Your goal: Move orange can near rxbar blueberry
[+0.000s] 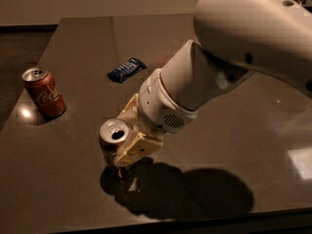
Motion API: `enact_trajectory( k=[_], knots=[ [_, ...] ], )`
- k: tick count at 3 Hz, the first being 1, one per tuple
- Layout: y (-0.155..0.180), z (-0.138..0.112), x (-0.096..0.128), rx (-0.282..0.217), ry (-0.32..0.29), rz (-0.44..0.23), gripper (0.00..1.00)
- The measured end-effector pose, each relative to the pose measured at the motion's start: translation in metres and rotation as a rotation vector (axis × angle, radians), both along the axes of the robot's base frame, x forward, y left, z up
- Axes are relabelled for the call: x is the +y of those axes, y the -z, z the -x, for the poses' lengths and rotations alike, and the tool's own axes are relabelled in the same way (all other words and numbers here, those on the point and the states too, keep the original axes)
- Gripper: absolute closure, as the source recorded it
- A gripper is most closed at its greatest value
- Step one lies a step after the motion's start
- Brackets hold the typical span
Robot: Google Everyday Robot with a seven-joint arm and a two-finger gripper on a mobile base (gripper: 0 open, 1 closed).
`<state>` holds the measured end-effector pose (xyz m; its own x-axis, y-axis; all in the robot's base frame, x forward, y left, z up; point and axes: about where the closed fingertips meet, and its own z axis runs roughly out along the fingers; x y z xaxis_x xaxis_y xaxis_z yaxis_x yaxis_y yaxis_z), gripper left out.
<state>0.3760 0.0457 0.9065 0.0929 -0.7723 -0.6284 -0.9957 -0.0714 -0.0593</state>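
A dark, glossy brown table (83, 38) carries three things: a red can (44, 92) upright near its left edge, the rxbar blueberry (126, 69) lying flat farther back (well apart from both cans), and the orange can (113, 147) standing toward the near edge, with the gripper (124, 139) right at it.

place: indoor room, kind unclear | dark glossy table (83, 48), pale wall (73, 4) | end effector (123, 138) at orange can (109, 147)

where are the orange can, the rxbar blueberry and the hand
orange can (114, 132), camera view, on its silver top
rxbar blueberry (126, 69), camera view, middle of the wrapper
hand (123, 138), camera view, midway between its fingertips, closed on the orange can
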Motion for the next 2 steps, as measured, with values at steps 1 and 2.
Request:
enact_trajectory(
  k=[1,2],
  knots=[
    [-0.009,-0.005,-0.003,0.008,0.002,-0.009,0.65],
    [-0.018,-0.037,-0.013,0.015,0.053,0.000,0.88]
  ],
)
